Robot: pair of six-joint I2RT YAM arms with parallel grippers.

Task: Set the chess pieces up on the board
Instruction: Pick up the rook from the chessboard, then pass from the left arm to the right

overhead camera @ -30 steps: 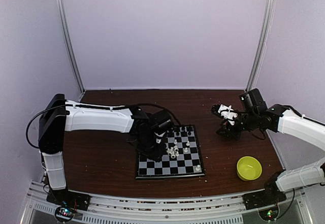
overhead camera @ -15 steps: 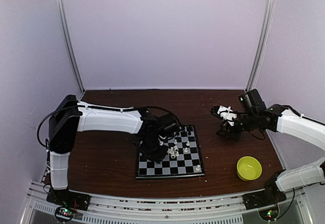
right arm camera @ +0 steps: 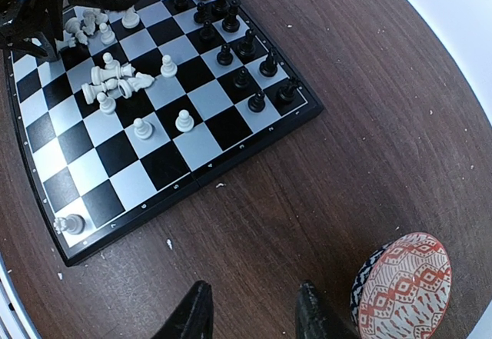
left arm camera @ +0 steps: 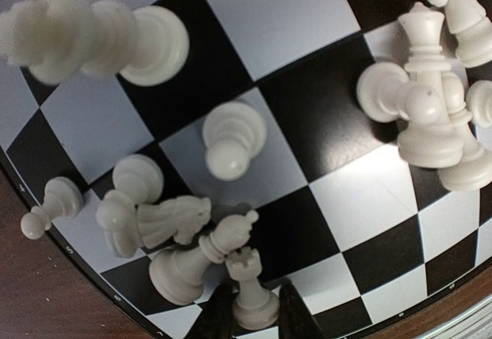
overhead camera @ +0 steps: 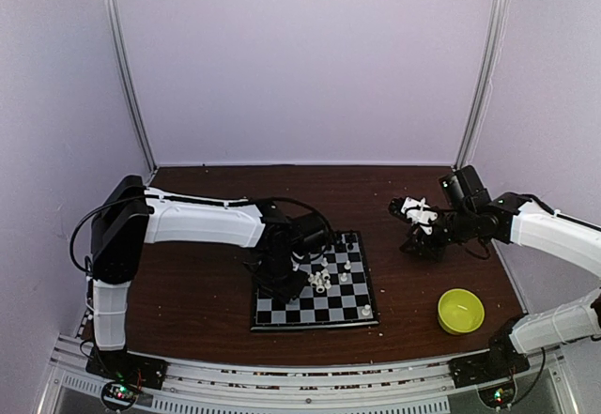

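The board (overhead camera: 315,308) lies at the table's middle, with black chess pieces (right arm camera: 223,24) standing along one side. White pieces (right arm camera: 115,85) lie jumbled mid-board, and a few white pawns (right arm camera: 184,120) stand. My left gripper (overhead camera: 299,262) is low over the board's left part. In the left wrist view its gripper (left arm camera: 255,320) has both jaws against the base of an upright white rook (left arm camera: 252,293). A white bishop (left arm camera: 192,266) and knight (left arm camera: 173,220) lie right beside it. My right gripper (right arm camera: 250,308) is open and empty above bare table, right of the board.
A red-patterned bowl (right arm camera: 407,285) sits close beside the right fingers. A yellow-green bowl (overhead camera: 460,310) stands at the front right. Pale crumbs (right arm camera: 221,185) dot the wood near the board's rim (right arm camera: 192,193). A lone white piece (right arm camera: 73,222) stands at a board corner.
The left arm's upper link has swung and its gripper has settled slightly lower over the board's left part. The right arm has barely moved.
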